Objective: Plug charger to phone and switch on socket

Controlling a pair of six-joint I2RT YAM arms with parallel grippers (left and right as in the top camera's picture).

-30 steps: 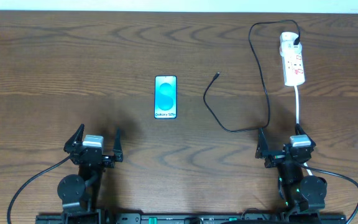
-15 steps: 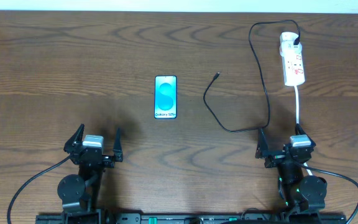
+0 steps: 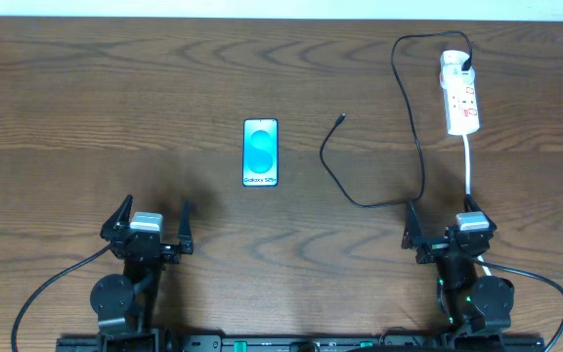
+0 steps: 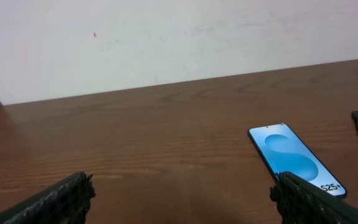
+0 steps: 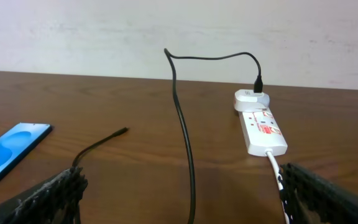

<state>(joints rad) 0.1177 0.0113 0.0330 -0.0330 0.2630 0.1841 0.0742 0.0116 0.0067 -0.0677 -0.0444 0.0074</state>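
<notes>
The phone (image 3: 261, 153) lies flat mid-table, screen up, with blue-teal circles; it also shows in the left wrist view (image 4: 296, 158) and the right wrist view (image 5: 11, 151). The black charger cable (image 3: 421, 156) loops from its adapter at the socket's far end (image 3: 468, 66) to a free plug tip (image 3: 341, 118) right of the phone; the tip shows in the right wrist view (image 5: 122, 131). The white socket (image 3: 460, 98) lies at the far right, and in the right wrist view (image 5: 261, 126). My left gripper (image 3: 152, 227) and right gripper (image 3: 442, 222) are open and empty near the front edge.
The socket's thick white cord (image 3: 468, 166) runs from the strip toward my right gripper and passes by its right finger (image 5: 277, 182). A pale wall (image 4: 166, 37) rises behind the table's far edge.
</notes>
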